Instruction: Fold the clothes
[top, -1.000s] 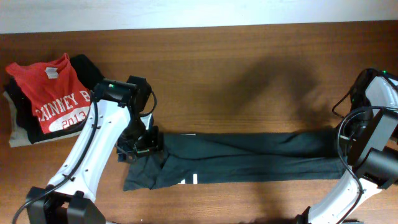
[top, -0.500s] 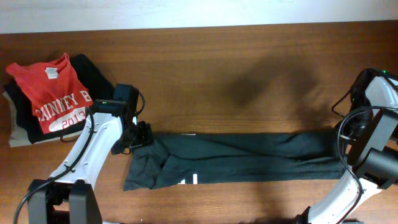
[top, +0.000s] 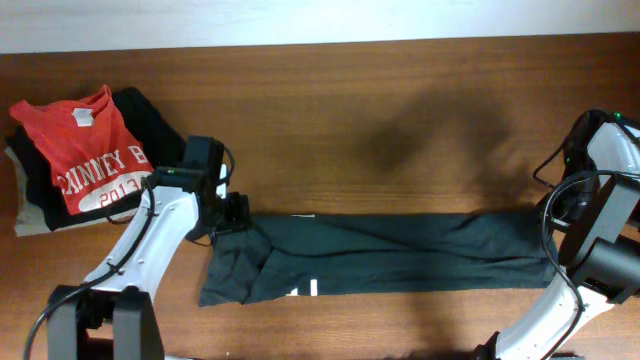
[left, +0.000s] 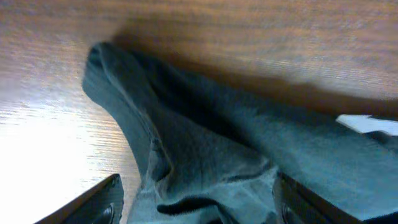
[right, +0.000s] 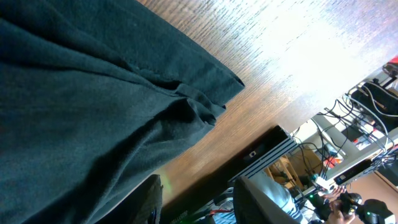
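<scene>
The clothes (top: 400, 255), a very dark T-shirt, lie folded into a long strip across the front of the wooden table, with a bit of white print (top: 310, 288) showing near the left end. My left gripper (top: 232, 216) hovers over the strip's upper-left corner. In the left wrist view its fingers (left: 102, 200) stand wide apart, and a rumpled fold of the clothes (left: 205, 155) lies between them. My right gripper (right: 199, 202) is at the strip's right end, open, with bare wood between its fingers (right: 149, 199). The clothes (right: 81, 106) lie just beside it.
A pile of folded garments topped by a red T-shirt (top: 85, 150) sits at the back left. The table's front edge (right: 261, 146) runs close to the right gripper, with cables and equipment beyond it. A white tag (left: 367, 123) shows on the fabric.
The left arm has drawn back from over the shirt's left end to its upper-left corner. The right arm and the shirt look unmoved.
</scene>
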